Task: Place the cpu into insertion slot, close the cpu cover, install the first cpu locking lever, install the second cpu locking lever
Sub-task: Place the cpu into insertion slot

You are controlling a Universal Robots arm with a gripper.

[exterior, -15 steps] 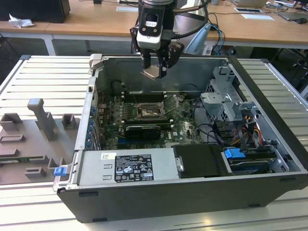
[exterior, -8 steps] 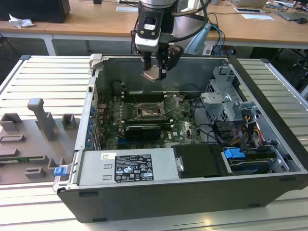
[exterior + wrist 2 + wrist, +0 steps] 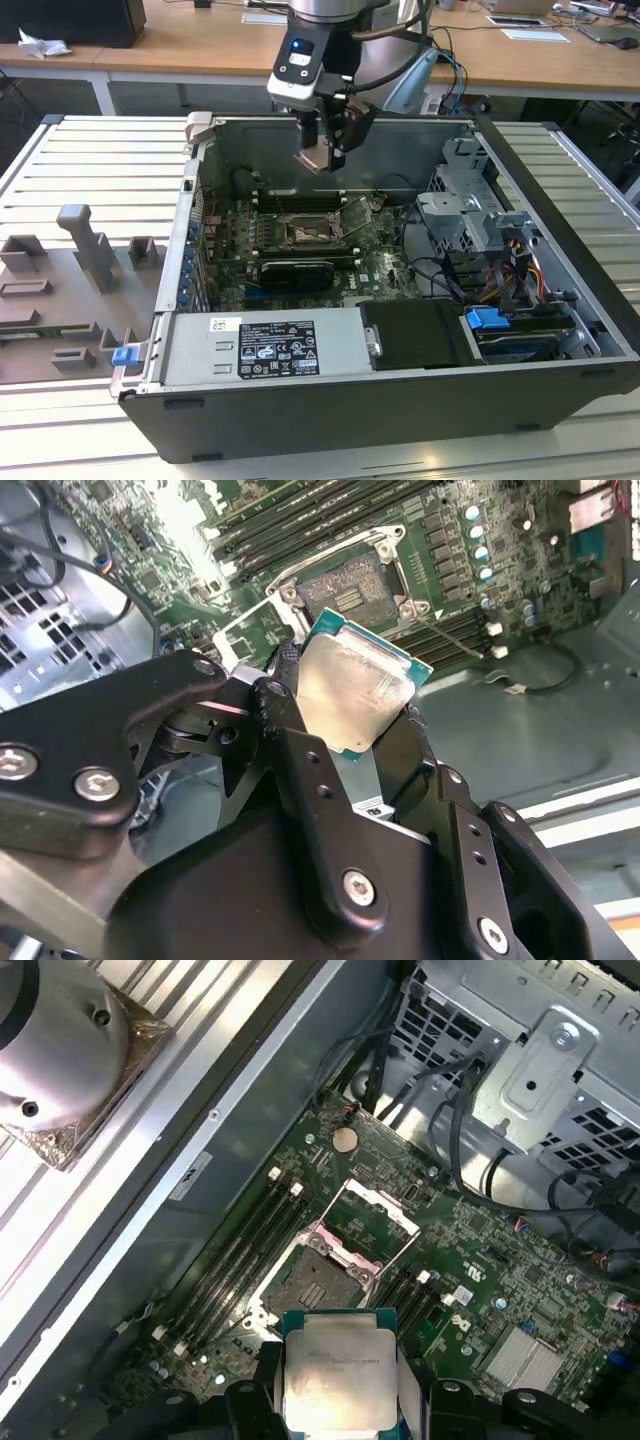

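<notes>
Above the motherboard [image 3: 300, 255] of the open computer case [image 3: 560, 260], the jaws are set wide around the cpu [image 3: 314, 157], which they carry clear of the board, up near the case's far wall. In both wrist views the chip is pinched at two opposite edges, with its top face and the other two edges left free.

The cpu [image 3: 355, 695] is a thin square. Its green carrier edge frames a pale silvery-beige metal lid, which is dulled by smears and carries faint print. It sits tilted in the grasp, not level with the board.

The insertion slot [image 3: 318, 1285] lies open and empty below and just ahead of the chip [image 3: 340, 1370], with its dark contact field exposed. The cpu cover [image 3: 382, 1208], a bright metal frame with an open window, is swung back off the socket on its hinge edge, on the side toward the drive cage [image 3: 470, 210]. In the exterior view the socket [image 3: 305, 228] sits near the middle of the board, with memory slots [image 3: 300, 195] on its far side and the power supply [image 3: 265, 345] along the case's near edge. A grey fixture tray [image 3: 80, 270] rests on the slatted desk [image 3: 90, 150] to the exterior view's left.

The chip looks light and rigid, so it probably needs little squeeze. Its smooth lid and thin edges could let it slip or twist if the pinch is off centre. The underside and the socket's contacts are likely delicate, so the edges are the sensible place to hold, as the jaws do now. It would need to be level and squarely aligned before it touches down.
</notes>
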